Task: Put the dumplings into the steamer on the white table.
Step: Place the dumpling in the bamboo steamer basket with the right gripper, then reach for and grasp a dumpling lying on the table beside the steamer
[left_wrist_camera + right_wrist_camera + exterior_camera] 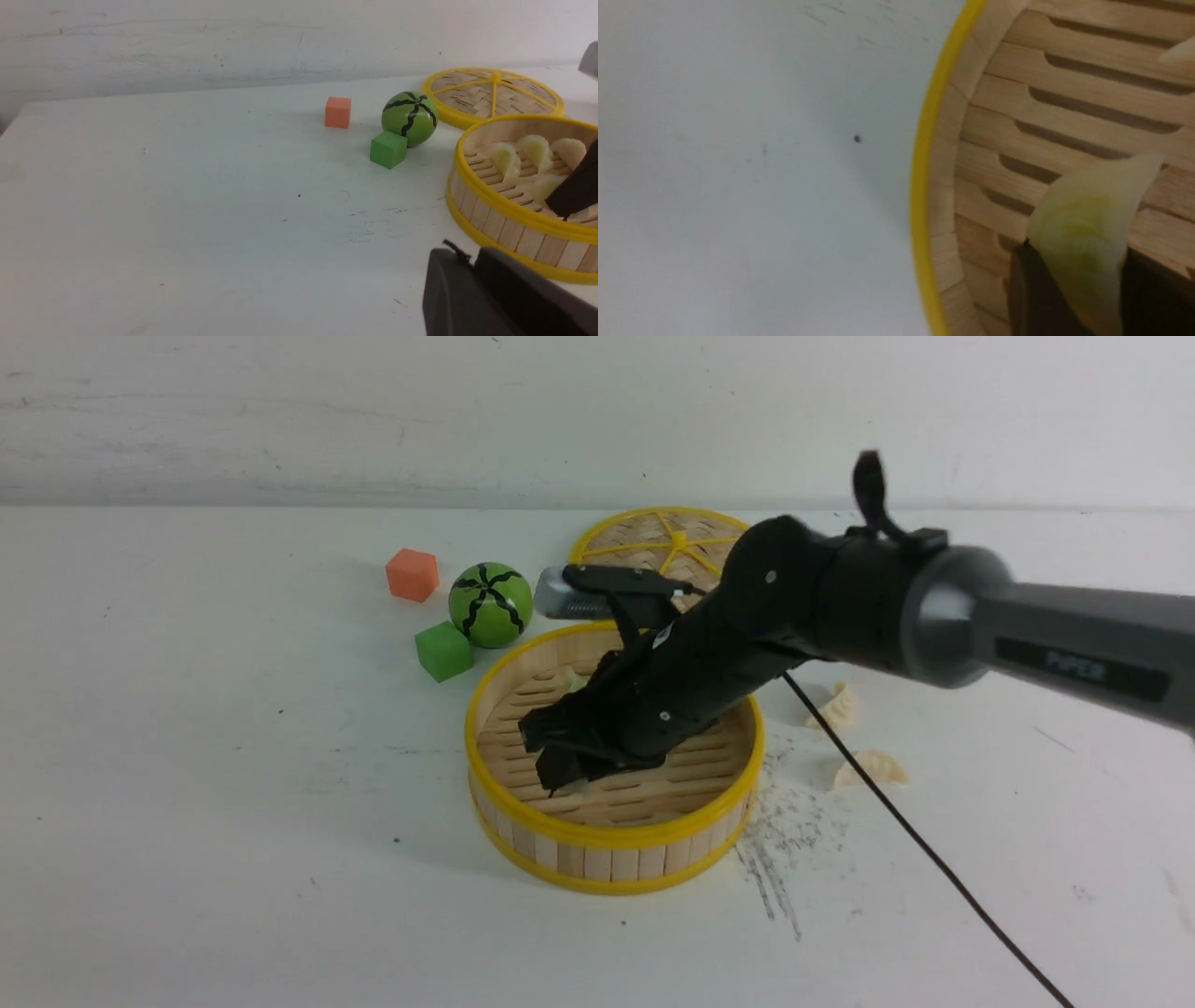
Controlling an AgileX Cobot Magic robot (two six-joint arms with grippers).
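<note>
Our right hand (563, 767) pinches a yellow-green dumpling (1083, 219) low over the steamer (597, 835) floor; we should open gently, clear of the three dumplings (535, 150) inside.

The round bamboo steamer (611, 859) shows pale, unvarnished-looking wooden strips and slats between smooth, glossy yellow rims. The pale yellow-green crescent dumpling (1083, 219) looks waxy and translucent (soft plastic, I'd say) against my matt black right gripper (1076, 261). The white table (233, 756) is matt, scuffed.

Steamer (611, 859) wall ringing the right pincer (560, 777), dumplings (507, 158) close beyond it, green cube (443, 651) and striped ball (490, 604) past the rim, open table (233, 756) leftward
</note>
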